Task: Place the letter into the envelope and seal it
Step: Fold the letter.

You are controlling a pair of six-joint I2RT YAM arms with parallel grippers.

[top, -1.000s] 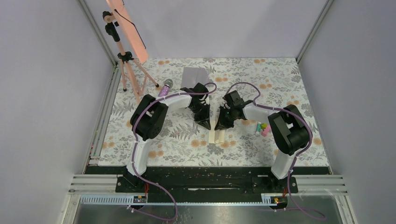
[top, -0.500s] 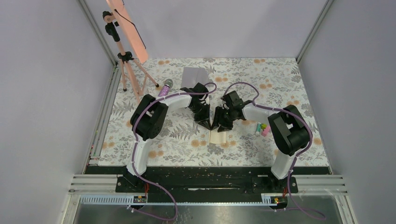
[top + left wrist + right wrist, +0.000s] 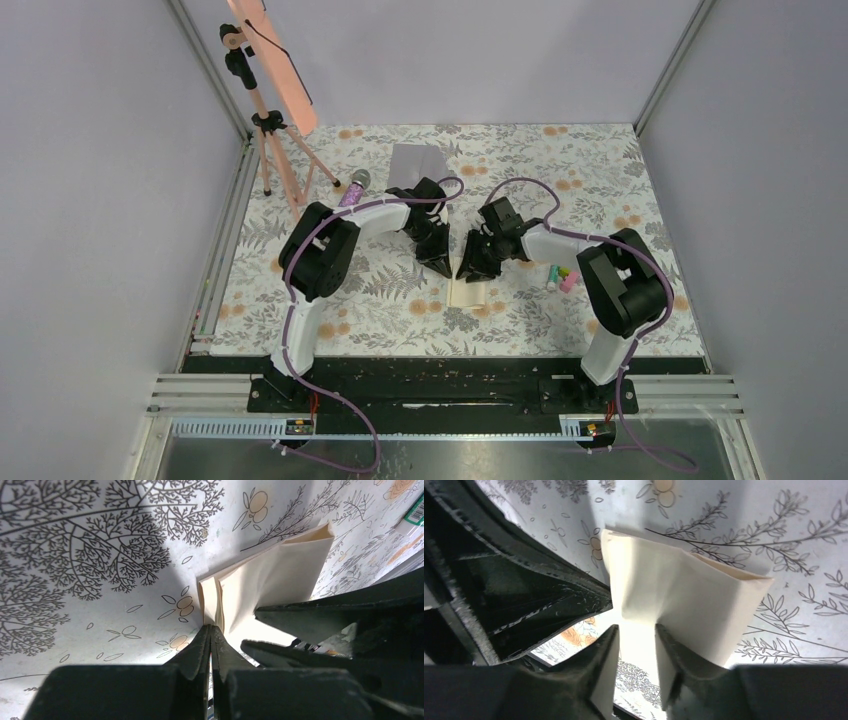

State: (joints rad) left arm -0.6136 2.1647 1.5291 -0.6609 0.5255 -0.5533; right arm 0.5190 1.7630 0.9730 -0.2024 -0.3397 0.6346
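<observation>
The cream letter [image 3: 468, 292] lies folded on the floral table between both grippers, its layers splayed in the left wrist view [image 3: 280, 575]. My left gripper [image 3: 444, 267] is shut, its tips [image 3: 210, 628] pinching the letter's left edge. My right gripper [image 3: 470, 272] stands open just to its right. In the right wrist view its fingers straddle the letter's [image 3: 684, 585] lower edge without pressing it [image 3: 636, 627]. The grey-lilac envelope [image 3: 418, 160] lies flat farther back, partly behind the left arm.
A tripod [image 3: 268, 125] with a pink panel stands at the back left, and a purple microphone [image 3: 353, 187] lies by it. Small pink, green and white items [image 3: 560, 275] lie in front of the right forearm. Grey walls enclose the table.
The right gripper has opened off the letter. The letter still sits in about the same place on the table. The left gripper has stayed shut in place.
</observation>
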